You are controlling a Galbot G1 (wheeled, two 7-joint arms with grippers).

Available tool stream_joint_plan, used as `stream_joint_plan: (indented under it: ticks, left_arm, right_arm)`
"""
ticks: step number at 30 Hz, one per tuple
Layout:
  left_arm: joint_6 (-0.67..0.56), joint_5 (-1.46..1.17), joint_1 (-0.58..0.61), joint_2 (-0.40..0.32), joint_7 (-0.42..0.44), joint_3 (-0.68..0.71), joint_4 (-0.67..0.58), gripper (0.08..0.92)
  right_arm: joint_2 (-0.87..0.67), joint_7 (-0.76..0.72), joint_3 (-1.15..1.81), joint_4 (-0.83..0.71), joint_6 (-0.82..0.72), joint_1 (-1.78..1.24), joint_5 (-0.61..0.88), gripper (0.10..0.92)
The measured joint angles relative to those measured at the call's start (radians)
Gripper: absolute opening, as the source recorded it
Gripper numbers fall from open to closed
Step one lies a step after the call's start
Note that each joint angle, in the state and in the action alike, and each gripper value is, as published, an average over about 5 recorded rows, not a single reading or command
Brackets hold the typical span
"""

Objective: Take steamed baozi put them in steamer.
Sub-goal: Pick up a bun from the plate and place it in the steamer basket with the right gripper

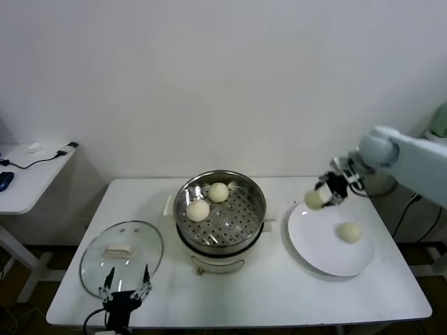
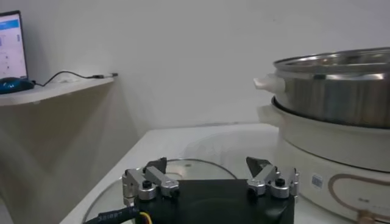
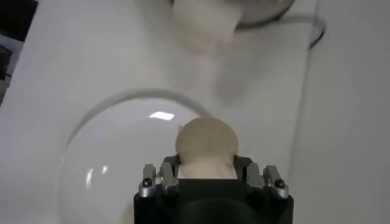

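The steamer (image 1: 187, 230) stands mid-table with two steamed baozi (image 1: 198, 210) (image 1: 218, 192) on its perforated tray. My right gripper (image 1: 320, 197) is shut on a third baozi (image 1: 314, 199) and holds it in the air over the left edge of the white plate (image 1: 318, 251). In the right wrist view this baozi (image 3: 207, 143) sits between the fingers (image 3: 168, 176), above the plate (image 3: 122, 158). Another baozi (image 1: 350, 232) lies on the plate. My left gripper (image 1: 126, 287) is parked open at the front left, by the glass lid.
A round glass lid (image 1: 122, 258) lies flat on the table left of the steamer. The left wrist view shows the steamer's steel wall (image 2: 335, 91) and cream base close beside the left gripper (image 2: 207, 164). A side desk (image 1: 28, 174) stands at far left.
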Motion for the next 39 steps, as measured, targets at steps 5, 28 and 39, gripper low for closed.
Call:
stream_joint_plan:
  ticks: [5, 28, 39]
  left_arm:
    - [0.000, -0.004, 0.000, 0.004, 0.000, -0.006, 0.000, 0.823]
    - [-0.004, -0.012, 0.007, -0.010, -0.009, -0.010, -0.011, 0.823]
    - [-0.007, -0.016, 0.005, -0.010, -0.011, -0.016, -0.008, 0.823]
  right_arm:
    - [0.103, -0.036, -0.018, 0.094, 0.102, 0.113, 0.022, 0.604]
    - [0.476, 0.093, -0.146, 0.199, 0.314, 0.020, -0.232, 0.608]
    - [0.545, 0.135, -0.147, 0.117, 0.331, -0.062, -0.302, 0.647]
